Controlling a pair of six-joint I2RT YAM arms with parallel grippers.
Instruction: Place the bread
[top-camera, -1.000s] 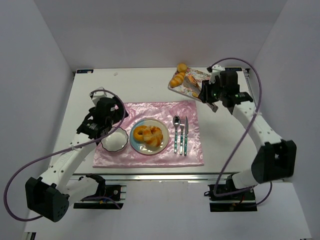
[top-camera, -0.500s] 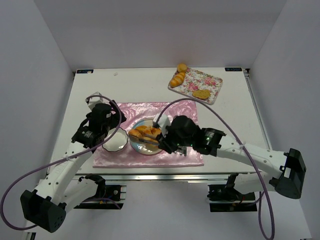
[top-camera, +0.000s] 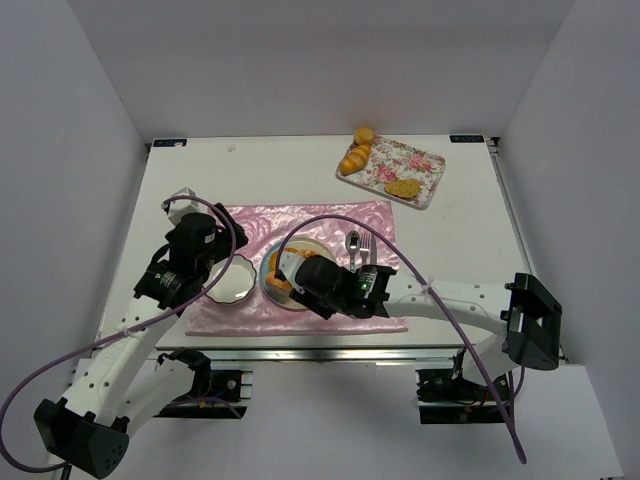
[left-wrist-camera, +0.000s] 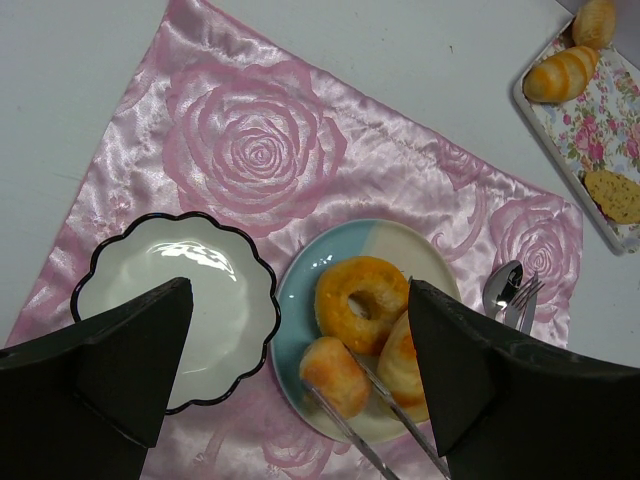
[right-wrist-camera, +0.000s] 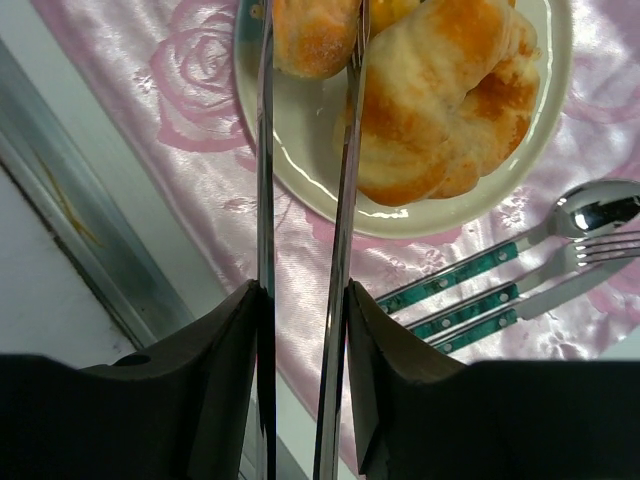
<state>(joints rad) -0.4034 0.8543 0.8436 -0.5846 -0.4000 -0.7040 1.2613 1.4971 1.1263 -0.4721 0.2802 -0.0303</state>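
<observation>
My right gripper (top-camera: 300, 276) (right-wrist-camera: 305, 330) is shut on metal tongs (right-wrist-camera: 340, 250). The tong tips clasp a small golden bread roll (right-wrist-camera: 310, 35) (left-wrist-camera: 340, 375) lying at the near edge of the blue-and-cream plate (left-wrist-camera: 300, 300) (right-wrist-camera: 300, 150). A ring-shaped bread (left-wrist-camera: 362, 300) and a bigger twisted bun (right-wrist-camera: 440, 100) lie on the same plate. My left gripper (left-wrist-camera: 295, 375) (top-camera: 210, 265) is open and empty, hovering over the white scalloped bowl (left-wrist-camera: 175, 300) and the plate's left side.
The plate and bowl sit on a pink rose placemat (top-camera: 370, 215). A spoon, fork and knife (right-wrist-camera: 520, 270) lie right of the plate. A floral tray (top-camera: 420, 165) at the back right holds a croissant (top-camera: 353, 160) and a flat bread (top-camera: 403, 187).
My right arm swung from the floral tray down to the plate with the tongs, then shifted left over it. My left arm drew back slightly towards the near left.
</observation>
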